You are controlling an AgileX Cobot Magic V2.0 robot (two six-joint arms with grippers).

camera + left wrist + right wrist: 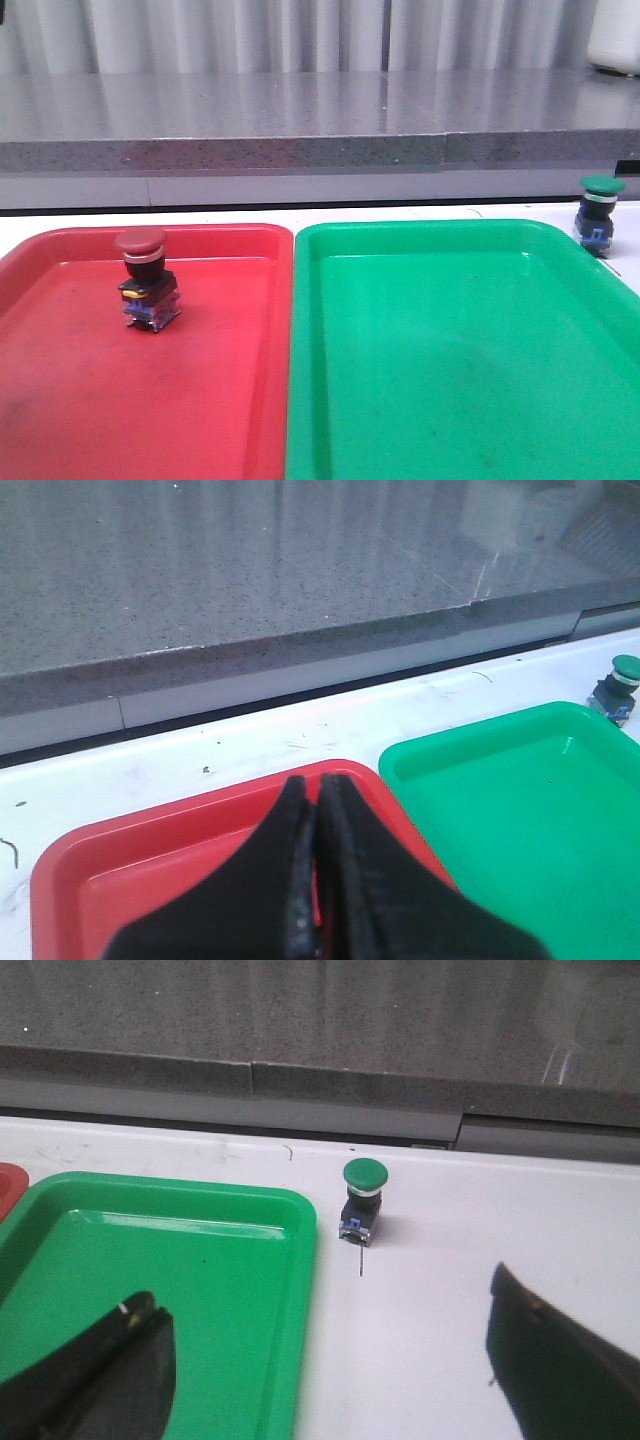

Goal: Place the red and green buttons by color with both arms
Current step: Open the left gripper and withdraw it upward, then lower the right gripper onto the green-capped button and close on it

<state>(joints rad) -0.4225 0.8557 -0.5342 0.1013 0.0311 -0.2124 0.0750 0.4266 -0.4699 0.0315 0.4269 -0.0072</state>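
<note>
**Red button in its tray, green button on the bare table**

On the left, a large flat red plastic tray is lying on the white table, and the red-capped mushroom-head push button is standing upright inside it, toward the far side, on its black body and blue base. The left gripper is hanging over the near part of this tray with its two black fingers pressed together, clenched on nothing.

Just beside the red tray, edge to edge, a large flat green plastic tray is sitting with nothing inside it.

Further right, the green-capped mushroom-head push button is standing upright on the white table, just outside the green tray's far right corner and apart from its rim. The right gripper is hovering near it with its black fingers spread wide, one over the green tray and the other over the bare table, grasping nothing.

Behind everything, a grey speckled stone ledge is running across the back.
</note>
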